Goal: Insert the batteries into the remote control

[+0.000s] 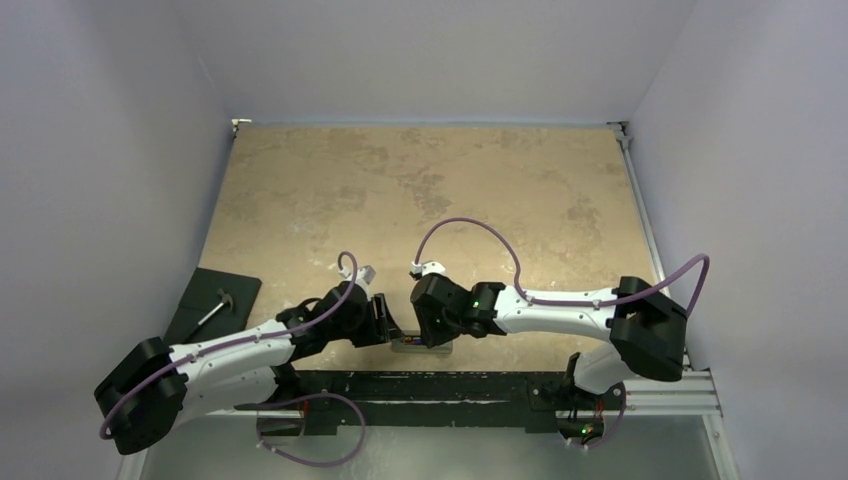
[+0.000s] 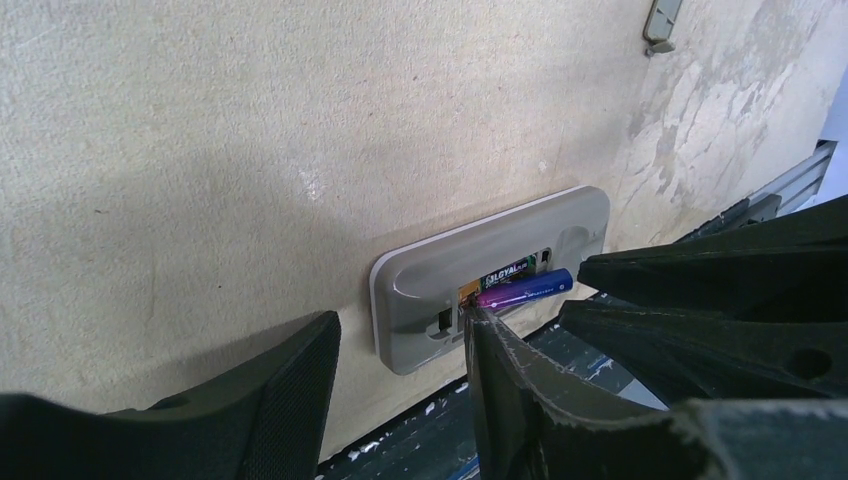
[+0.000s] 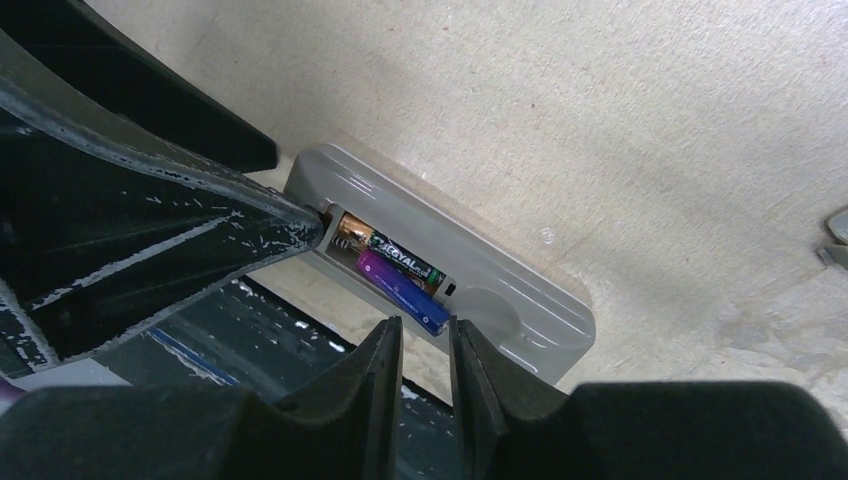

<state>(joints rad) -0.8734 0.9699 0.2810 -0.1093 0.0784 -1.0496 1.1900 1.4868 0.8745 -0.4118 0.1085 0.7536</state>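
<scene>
The remote control (image 2: 500,262) (image 3: 520,300) (image 1: 420,345) lies face down at the table's near edge, grey back up, battery recess uncovered. The dark brown battery (image 3: 385,252) (image 2: 505,274) with a gold end lies in the recess. The purple-blue battery (image 3: 400,290) (image 2: 525,291) rests beside it on the near side, its blue end sticking out. My left gripper (image 2: 400,318) (image 1: 383,322) is open; one fingertip (image 2: 472,315) is just short of the purple battery's left end. My right gripper (image 3: 425,325) (image 1: 432,328) stands narrowly open, with the battery's blue end at its mouth.
A small grey cover piece (image 2: 660,22) (image 3: 835,240) lies on the table beyond the remote. A black rail (image 1: 450,385) runs along the near edge just below the remote. A dark plate (image 1: 215,305) with a small tool lies at the left edge.
</scene>
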